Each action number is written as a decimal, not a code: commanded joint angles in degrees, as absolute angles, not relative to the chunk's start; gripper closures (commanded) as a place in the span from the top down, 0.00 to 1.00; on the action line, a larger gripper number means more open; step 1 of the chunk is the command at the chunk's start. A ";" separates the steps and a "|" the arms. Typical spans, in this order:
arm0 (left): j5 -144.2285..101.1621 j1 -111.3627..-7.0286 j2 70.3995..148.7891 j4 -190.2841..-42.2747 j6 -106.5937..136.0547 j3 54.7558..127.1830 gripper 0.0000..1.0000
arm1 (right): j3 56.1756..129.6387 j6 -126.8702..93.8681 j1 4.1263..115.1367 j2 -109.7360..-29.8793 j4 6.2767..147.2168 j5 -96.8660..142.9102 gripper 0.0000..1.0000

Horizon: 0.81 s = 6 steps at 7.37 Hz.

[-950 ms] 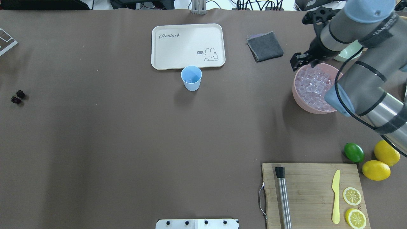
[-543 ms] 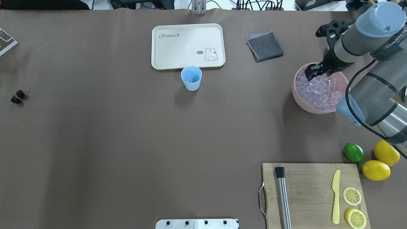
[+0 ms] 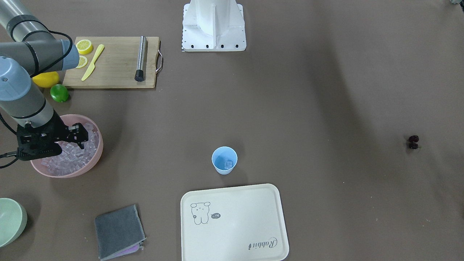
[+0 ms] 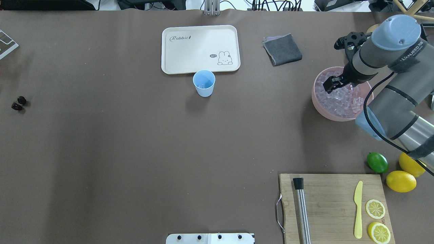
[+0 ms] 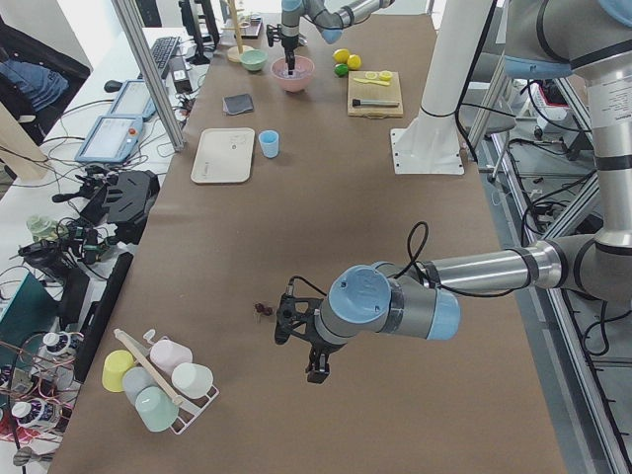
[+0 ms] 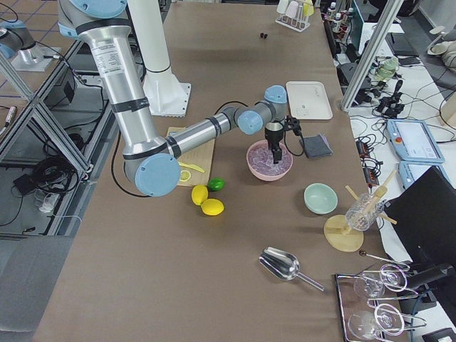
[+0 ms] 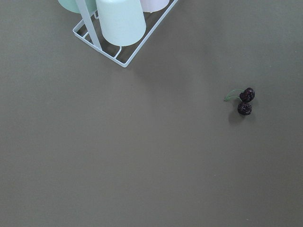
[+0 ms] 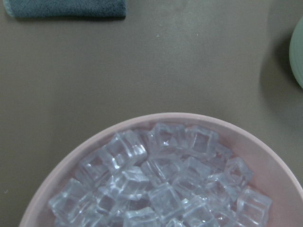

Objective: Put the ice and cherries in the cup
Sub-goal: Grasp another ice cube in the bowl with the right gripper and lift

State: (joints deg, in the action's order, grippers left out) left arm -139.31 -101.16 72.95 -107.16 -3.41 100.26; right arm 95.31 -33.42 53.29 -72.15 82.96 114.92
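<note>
The light-blue cup (image 4: 203, 83) stands just in front of the tray, with one ice cube (image 3: 228, 165) in it. The pink bowl (image 4: 317, 101) at the right is full of ice (image 4: 342, 100), seen close in the right wrist view (image 8: 161, 189). My right gripper (image 4: 330, 84) is down inside the bowl at the ice, jaws apart, nothing seen between them. The cherries (image 4: 18, 103) lie at the far left and show in the left wrist view (image 7: 245, 101). My left gripper (image 5: 316, 370) hovers near them; I cannot tell whether it is open or shut.
A cream tray (image 4: 200, 49) lies behind the cup and a grey cloth (image 4: 282, 49) to its right. A cutting board (image 4: 325, 203) holds a muddler, a knife and lemon slices. A lime (image 4: 377, 162) and two lemons lie beside it. A cup rack (image 7: 118, 28) stands near the cherries.
My right gripper has moved from outside the pink bowl's far-left rim to over the bowl and has come down onto the ice. Cup and cherries have not moved.
</note>
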 commanded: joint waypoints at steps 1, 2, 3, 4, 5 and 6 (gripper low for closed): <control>-139.31 -101.34 72.86 -107.14 -3.51 100.37 0.98 | 95.19 -33.57 52.47 -72.07 82.88 114.43 0.94; -139.31 -101.34 72.77 -107.23 -3.52 100.37 0.98 | 94.23 -33.40 52.04 -71.90 82.79 114.09 0.94; -139.31 -101.34 72.60 -107.92 -3.52 100.28 0.98 | 92.83 -33.40 51.94 -72.07 80.10 113.73 0.94; -139.31 -101.34 72.51 -108.02 -3.52 100.11 0.98 | 90.12 -33.49 51.94 -71.90 76.24 113.82 0.94; -139.31 -101.34 72.51 -108.02 -3.52 100.02 0.98 | 89.57 -33.75 51.77 -71.63 74.90 113.82 0.93; -139.31 -101.34 72.42 -108.02 -3.52 100.02 0.98 | 89.82 -33.58 51.77 -71.63 74.88 113.99 0.83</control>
State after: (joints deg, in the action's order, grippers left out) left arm -139.31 -101.34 72.51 -107.97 -3.51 100.08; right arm 90.26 -33.60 51.89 -71.74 75.95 113.85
